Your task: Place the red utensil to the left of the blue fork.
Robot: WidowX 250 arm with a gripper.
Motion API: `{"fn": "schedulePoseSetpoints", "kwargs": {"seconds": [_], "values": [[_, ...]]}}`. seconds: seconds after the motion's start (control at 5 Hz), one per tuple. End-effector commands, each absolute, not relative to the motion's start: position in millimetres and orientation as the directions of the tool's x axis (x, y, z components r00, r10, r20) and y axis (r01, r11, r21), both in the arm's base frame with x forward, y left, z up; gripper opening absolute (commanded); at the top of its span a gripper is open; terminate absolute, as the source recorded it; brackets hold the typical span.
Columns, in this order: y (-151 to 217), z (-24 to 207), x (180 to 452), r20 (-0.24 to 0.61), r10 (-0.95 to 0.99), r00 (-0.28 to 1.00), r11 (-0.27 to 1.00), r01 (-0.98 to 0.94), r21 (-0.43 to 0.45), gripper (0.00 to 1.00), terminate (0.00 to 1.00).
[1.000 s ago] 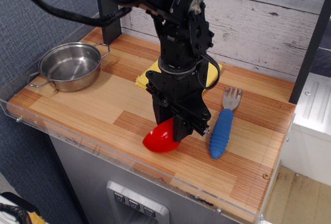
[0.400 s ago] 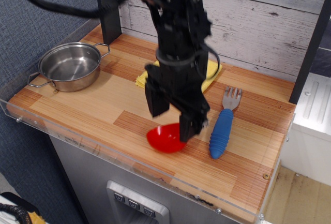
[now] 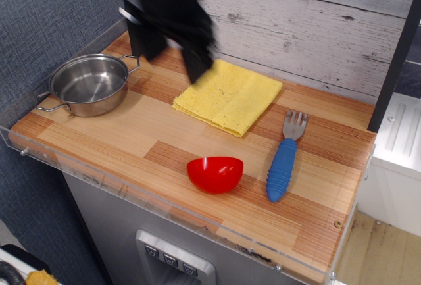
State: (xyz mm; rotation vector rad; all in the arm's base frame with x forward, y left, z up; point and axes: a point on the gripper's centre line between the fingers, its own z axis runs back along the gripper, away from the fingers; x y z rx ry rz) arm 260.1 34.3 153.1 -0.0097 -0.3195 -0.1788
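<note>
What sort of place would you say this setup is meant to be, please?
Probably a mock kitchen counter for robot trials: a steel pot, a blue fork and a red bowl lie on a wood-patterned worktop.

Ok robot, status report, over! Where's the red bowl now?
Gripper up near the back wall, motion-blurred, jaws unreadable. Red bowl on its side on the counter, left of the blue fork, not touching. Nothing in the way.
</note>
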Motion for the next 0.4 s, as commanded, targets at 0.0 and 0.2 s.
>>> {"fn": "schedulePoseSetpoints", "kwargs": {"seconds": [0.0, 0.2], "values": [[77, 146, 274, 0.232, -0.073, 0.970, 0.997, 0.071, 0.015, 1.00, 0.00], [74, 126, 284, 0.140, -0.110, 0.984, 0.994, 0.109, 0.015, 1.00, 0.00]]}}
